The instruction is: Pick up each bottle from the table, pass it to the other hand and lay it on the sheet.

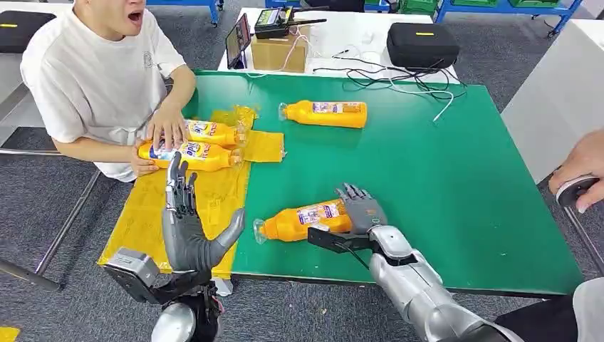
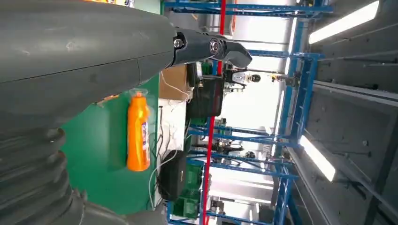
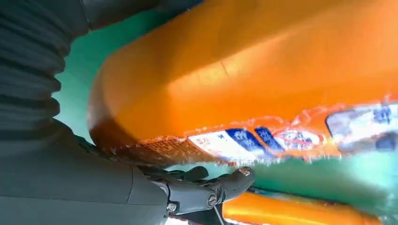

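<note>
— Which step are you on?

— The pick-up, I judge. My right hand (image 1: 362,207) lies over the base end of the near bottle (image 1: 305,221), low in the middle of the head view. The bottle lies on its side on the green surface (image 1: 456,185), cap toward the yellow sheet (image 1: 146,214). In the right wrist view the orange body (image 3: 244,70) fills the upper frame, with my fingers (image 3: 211,190) curled under its edge.

— So you have it?

— My fingers are against it, but I cannot tell whether the grip is closed; the bottle looks to be resting on the surface.

— And your left hand?

— My left hand (image 1: 189,228) stands at the lower left, over the sheet's near edge, fingers up and spread, thumb out toward the bottle, holding nothing.

— The other bottles?

— Two (image 1: 192,142) lie on the sheet at the upper left, under a person's hands (image 1: 167,128). One (image 1: 326,113) lies alone on the surface at top centre, well apart from both my hands; it also appears in the left wrist view (image 2: 138,133).

— What does the next move call for?

— A firm hold round the body, a lift, then a swing leftward so the cap end reaches my waiting left palm.
</note>
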{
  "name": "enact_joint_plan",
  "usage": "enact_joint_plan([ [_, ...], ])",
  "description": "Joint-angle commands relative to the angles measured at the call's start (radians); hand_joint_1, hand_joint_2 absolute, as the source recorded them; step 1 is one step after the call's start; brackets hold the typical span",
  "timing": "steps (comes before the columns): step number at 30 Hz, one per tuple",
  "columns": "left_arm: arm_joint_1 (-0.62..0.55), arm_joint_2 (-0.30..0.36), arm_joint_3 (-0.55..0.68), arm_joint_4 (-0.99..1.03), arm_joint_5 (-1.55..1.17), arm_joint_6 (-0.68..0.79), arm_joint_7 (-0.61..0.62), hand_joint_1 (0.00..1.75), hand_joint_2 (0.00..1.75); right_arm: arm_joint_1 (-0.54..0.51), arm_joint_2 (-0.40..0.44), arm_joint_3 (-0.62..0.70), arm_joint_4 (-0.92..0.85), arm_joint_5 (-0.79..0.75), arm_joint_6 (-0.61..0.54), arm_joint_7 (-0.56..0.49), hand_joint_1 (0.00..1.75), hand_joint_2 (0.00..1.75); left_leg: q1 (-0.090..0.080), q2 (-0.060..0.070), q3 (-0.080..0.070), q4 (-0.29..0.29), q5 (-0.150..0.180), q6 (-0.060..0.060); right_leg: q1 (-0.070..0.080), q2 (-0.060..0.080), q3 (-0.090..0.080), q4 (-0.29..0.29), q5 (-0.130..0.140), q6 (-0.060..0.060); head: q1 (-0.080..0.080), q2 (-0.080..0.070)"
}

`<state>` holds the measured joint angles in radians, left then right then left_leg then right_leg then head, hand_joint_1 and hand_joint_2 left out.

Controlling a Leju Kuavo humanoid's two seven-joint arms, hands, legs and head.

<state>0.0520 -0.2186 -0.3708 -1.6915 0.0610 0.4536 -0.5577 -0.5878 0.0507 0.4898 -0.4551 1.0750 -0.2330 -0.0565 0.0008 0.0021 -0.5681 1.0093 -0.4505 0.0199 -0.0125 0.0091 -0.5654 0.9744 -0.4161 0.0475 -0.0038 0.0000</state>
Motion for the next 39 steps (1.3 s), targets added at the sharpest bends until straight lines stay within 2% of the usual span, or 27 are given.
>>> enact_joint_plan([
  [1,-0.068,0.038,-0.033,0.089,0.003,-0.004,-0.006,0.00,1.75,0.000,-0.017,0.007,0.134,-0.014,0.125,-0.024,1.75,1.75,0.000,-0.003,-0.004,-0.002,0.003,-0.002,0.001,-0.004,-0.003,-0.002,0.003,-0.002,0.000,0.000],
  [3,-0.067,0.040,-0.039,0.092,0.003,-0.008,-0.005,0.00,1.75,0.007,-0.026,-0.001,0.127,-0.026,0.111,-0.045,1.75,1.75,0.001,-0.005,-0.005,-0.002,0.005,-0.002,0.001,-0.005,-0.003,-0.003,0.003,-0.003,0.000,0.000],
  [4,-0.067,0.040,-0.040,0.093,0.003,-0.008,-0.006,0.00,1.75,0.009,-0.029,0.001,0.125,-0.024,0.099,-0.051,1.03,1.75,0.001,-0.006,-0.002,-0.002,0.004,-0.002,0.001,-0.005,-0.001,-0.003,0.002,-0.002,0.000,0.000],
  [5,-0.069,0.043,-0.045,0.094,0.001,-0.011,-0.008,0.00,1.75,0.018,-0.037,0.002,0.117,-0.026,0.066,-0.072,1.41,1.75,0.001,-0.007,-0.005,-0.002,0.005,-0.002,0.001,-0.007,-0.003,-0.003,0.002,-0.003,0.000,0.000],
  [7,-0.071,0.043,-0.048,0.098,0.001,-0.010,-0.008,0.00,1.75,0.019,-0.044,0.001,0.126,-0.030,0.075,-0.077,1.52,1.75,0.000,-0.004,0.002,-0.001,0.002,0.000,0.000,-0.002,0.004,-0.001,-0.001,-0.001,0.000,0.000],
  [8,-0.072,0.046,-0.050,0.101,0.002,-0.014,-0.009,0.00,1.75,0.018,-0.047,0.003,0.131,-0.033,0.094,-0.093,1.57,1.75,0.001,-0.005,0.000,-0.002,0.003,-0.001,0.001,-0.004,0.002,-0.003,0.001,-0.001,0.000,0.000],
  [9,-0.072,0.046,-0.051,0.101,0.002,-0.014,-0.009,0.00,1.75,0.018,-0.049,0.003,0.131,-0.034,0.093,-0.094,1.57,1.75,0.000,-0.004,0.003,-0.001,0.001,0.000,0.000,-0.002,0.005,-0.002,-0.001,-0.001,0.000,0.000],
  [11,-0.073,0.048,-0.054,0.103,0.003,-0.018,-0.010,0.00,1.75,0.020,-0.055,0.000,0.135,-0.045,0.116,-0.115,1.75,1.75,0.000,-0.005,0.004,-0.002,0.001,0.000,0.000,-0.003,0.007,-0.002,-0.001,0.000,0.000,0.000],
  [13,-0.077,0.051,-0.060,0.110,0.004,-0.024,-0.013,0.00,1.75,0.023,-0.070,0.005,0.136,-0.055,0.156,-0.136,1.75,1.75,0.001,-0.008,0.001,-0.004,0.003,-0.001,0.001,-0.007,0.006,-0.005,0.000,-0.001,0.000,0.000],
  [14,-0.078,0.051,-0.060,0.112,0.005,-0.024,-0.014,0.00,1.75,0.029,-0.073,0.000,0.131,-0.063,0.148,-0.145,1.75,1.75,0.001,-0.007,0.003,-0.002,0.001,0.000,0.000,-0.006,0.010,-0.003,-0.002,0.000,0.000,0.000],
  [19,-0.067,0.052,-0.049,0.096,0.008,-0.023,-0.016,0.00,1.75,0.083,-0.066,-0.036,0.097,-0.120,0.084,-0.218,1.75,1.75,0.001,-0.007,0.004,-0.002,0.000,0.000,0.001,-0.006,0.007,-0.004,-0.002,0.000,0.000,0.000],
  [21,-0.049,0.037,-0.024,0.083,0.031,-0.015,-0.017,0.00,1.75,0.143,-0.029,-0.145,0.021,-0.274,0.041,-0.353,1.75,1.75,0.002,-0.005,0.004,-0.002,-0.001,0.000,0.002,-0.004,0.008,-0.004,-0.003,0.001,0.000,0.000],
  [22,-0.047,0.038,-0.023,0.081,0.032,-0.015,-0.017,0.00,1.75,0.147,-0.023,-0.143,0.018,-0.274,0.037,-0.351,1.75,1.75,0.002,-0.007,0.002,-0.003,0.001,-0.001,0.002,-0.006,0.006,-0.006,-0.002,0.001,0.000,0.000],
  [25,-0.008,0.009,0.035,0.056,0.118,-0.006,0.004,0.00,1.75,0.226,0.040,-0.234,-0.146,-0.412,-0.114,-0.423,1.75,1.75,0.002,-0.004,0.003,-0.003,0.000,-0.001,0.002,-0.003,0.007,-0.006,-0.002,0.000,0.000,0.000],
  [26,0.004,-0.008,0.057,0.050,0.162,-0.001,0.019,0.00,1.75,0.257,0.057,-0.260,-0.226,-0.445,-0.211,-0.430,1.75,1.75,0.002,0.001,0.004,-0.003,-0.002,-0.001,0.002,0.003,0.010,-0.005,-0.002,0.001,0.000,0.000],
  [27,0.016,-0.018,0.074,0.050,0.203,0.012,0.035,0.00,1.75,0.290,0.085,-0.288,-0.307,-0.495,-0.336,-0.477,1.75,1.75,0.002,0.001,0.002,-0.004,-0.002,-0.002,0.002,0.002,0.015,-0.005,-0.002,0.000,0.000,0.000],
  [28,0.019,-0.018,0.075,0.052,0.207,0.012,0.034,0.00,1.75,0.291,0.088,-0.284,-0.316,-0.495,-0.336,-0.475,1.75,1.75,0.002,0.002,0.001,-0.001,-0.003,-0.001,0.002,0.003,0.014,-0.002,-0.001,-0.001,0.000,0.000],
  [29,0.025,-0.024,0.083,0.058,0.227,0.027,0.039,0.00,1.75,0.314,0.099,-0.298,-0.375,-0.519,-0.397,-0.495,1.75,1.75,0.002,-0.001,0.001,-0.002,-0.002,-0.002,0.002,-0.001,0.013,-0.002,-0.002,-0.002,0.000,0.000],
  [30,0.028,-0.023,0.082,0.079,0.238,0.071,0.065,0.00,1.75,0.332,0.098,-0.297,-0.409,-0.540,-0.426,-0.498,1.75,1.75,0.001,0.001,0.000,-0.001,-0.003,-0.002,0.001,0.001,0.011,-0.001,-0.002,-0.001,0.000,0.000],
  [31,0.028,-0.019,0.077,0.095,0.241,0.074,0.062,0.00,1.75,0.339,0.092,-0.291,-0.423,-0.544,-0.424,-0.496,1.75,1.75,0.001,0.000,-0.004,0.000,-0.002,-0.001,0.001,0.001,0.008,0.000,-0.002,-0.001,0.000,0.000],
  [32,0.026,-0.013,0.070,0.113,0.244,0.084,0.049,0.00,0.00,0.353,0.091,-0.299,-0.450,-0.569,-0.438,-0.504,1.75,1.75,0.002,-0.001,-0.007,0.000,-0.002,-0.001,0.002,0.001,0.006,0.001,-0.002,-0.001,-0.001,0.000],
  [34,0.041,-0.006,0.065,0.116,0.236,0.097,0.011,0.00,0.00,0.363,0.090,-0.312,-0.474,-0.610,-0.462,-0.539,1.75,1.75,0.001,-0.005,-0.011,-0.001,0.000,-0.001,0.001,-0.003,0.002,0.001,-0.002,-0.001,0.000,0.000],
  [39,0.046,-0.004,0.064,0.112,0.237,0.098,0.009,0.00,0.00,0.364,0.088,-0.311,-0.476,-0.613,-0.461,-0.540,1.75,1.75,0.001,-0.003,-0.014,0.000,-0.001,0.000,0.001,-0.002,0.000,0.001,-0.002,0.000,0.000,0.000],
])
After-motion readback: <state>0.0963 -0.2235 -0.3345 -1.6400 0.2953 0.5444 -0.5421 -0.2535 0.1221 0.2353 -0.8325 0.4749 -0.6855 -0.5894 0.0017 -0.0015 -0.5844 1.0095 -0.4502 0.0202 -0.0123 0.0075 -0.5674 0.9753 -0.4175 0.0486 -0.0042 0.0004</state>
